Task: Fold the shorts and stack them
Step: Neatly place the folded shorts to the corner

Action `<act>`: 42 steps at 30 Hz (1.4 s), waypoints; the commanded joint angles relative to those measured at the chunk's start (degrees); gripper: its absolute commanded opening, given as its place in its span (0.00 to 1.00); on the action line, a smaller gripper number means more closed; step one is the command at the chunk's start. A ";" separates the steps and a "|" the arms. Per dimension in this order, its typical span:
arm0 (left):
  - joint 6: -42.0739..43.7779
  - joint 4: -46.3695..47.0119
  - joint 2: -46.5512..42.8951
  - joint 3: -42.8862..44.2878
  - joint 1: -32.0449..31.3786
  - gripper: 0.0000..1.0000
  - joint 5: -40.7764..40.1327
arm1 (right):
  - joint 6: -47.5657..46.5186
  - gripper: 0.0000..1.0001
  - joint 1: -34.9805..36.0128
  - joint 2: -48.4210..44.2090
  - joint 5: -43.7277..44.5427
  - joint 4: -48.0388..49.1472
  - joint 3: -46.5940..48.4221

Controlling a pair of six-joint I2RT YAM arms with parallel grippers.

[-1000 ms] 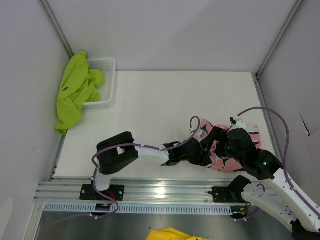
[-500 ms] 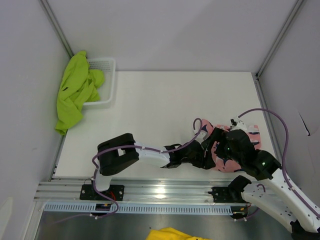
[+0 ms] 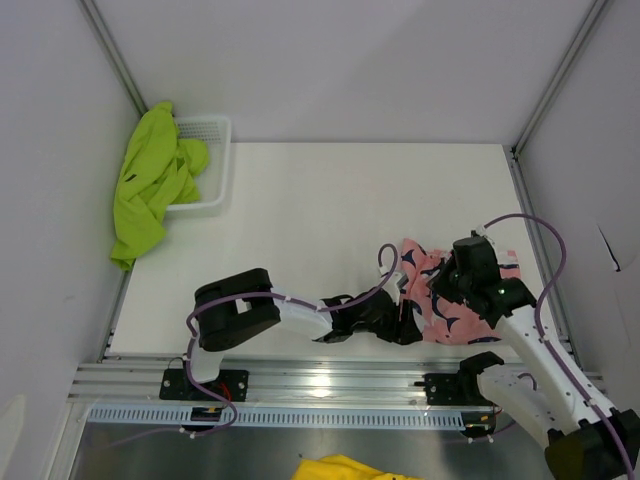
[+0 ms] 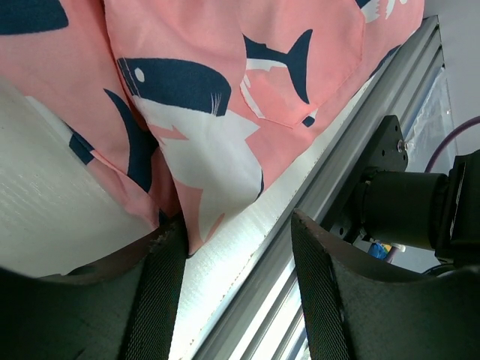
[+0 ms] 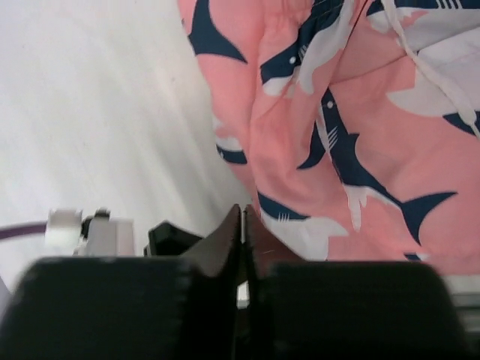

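Observation:
The pink shorts (image 3: pixel 432 270) with navy-and-white sharks lie crumpled at the table's near right edge. My left gripper (image 3: pixel 408 326) is low at their near-left corner and stands open. In the left wrist view a hem corner of the pink shorts (image 4: pixel 217 142) rests against the inner face of one of the fingers (image 4: pixel 154 296); the table edge shows through the gap of the left gripper (image 4: pixel 236 281). My right gripper (image 3: pixel 443 292) hovers over the shorts, shut. Nothing shows between the closed tips of the right gripper (image 5: pixel 244 215), with the pink shorts (image 5: pixel 352 150) just beyond. The lime green shorts (image 3: pixel 150 185) hang over the basket at far left.
A white mesh basket (image 3: pixel 210 150) stands at the table's back left corner. The aluminium rail (image 3: pixel 320 385) with both arm bases runs along the near edge, right below the pink shorts. Grey walls close the table on three sides.
My right gripper has gone from wide open to shut, and its arm has come down, still over the pink shorts. The left gripper has slid slightly toward the near edge.

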 commanded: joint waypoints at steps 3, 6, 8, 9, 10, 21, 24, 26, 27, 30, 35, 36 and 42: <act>-0.04 4.17 -2.21 -1.61 -0.68 0.59 0.95 | -1.96 0.00 -9.99 3.13 -13.78 10.39 -3.75; 0.05 5.14 -2.21 -2.14 -0.68 0.59 1.03 | -2.40 0.00 -13.07 6.37 -15.03 14.95 -4.63; 0.05 5.14 -2.30 -2.22 -0.76 0.58 1.12 | -2.67 0.00 -14.30 8.57 -15.91 16.28 -4.80; 0.05 5.23 -2.30 -2.22 -0.77 0.58 1.12 | -2.84 0.00 -14.66 10.67 -15.91 16.63 -4.72; 0.05 5.14 -2.38 -2.22 -0.77 0.58 1.04 | -3.02 0.00 -14.84 11.74 -15.39 17.77 -4.63; -0.13 4.96 -2.65 -2.75 -1.29 0.56 1.39 | -4.86 0.00 -16.59 25.53 -9.15 19.80 -0.76; 0.05 5.14 -2.39 -2.84 -1.47 0.55 1.56 | -5.39 0.00 -16.59 29.67 -9.05 21.64 0.11; 0.14 5.40 -2.47 -3.28 -1.56 0.54 1.74 | -5.57 0.00 -16.60 32.99 -9.05 22.43 0.82; 0.22 5.40 -2.56 -3.37 -1.64 0.53 1.91 | -5.74 0.00 -16.51 34.15 -9.05 22.61 1.95; 0.40 5.31 -2.74 -3.72 -1.73 0.50 2.26 | -6.09 0.00 -16.60 38.27 -8.79 23.40 4.50; -0.13 6.10 -2.91 -4.68 -1.82 0.41 3.05 | -5.66 0.00 -16.77 42.42 -7.82 24.02 7.15; -0.30 6.37 -3.00 -5.12 -1.91 0.40 3.23 | -5.48 0.00 -16.77 43.12 -7.82 24.37 7.41; -0.74 7.77 -3.96 -7.06 -2.17 0.33 3.85 | -6.00 0.00 -17.04 45.94 -7.56 24.20 9.78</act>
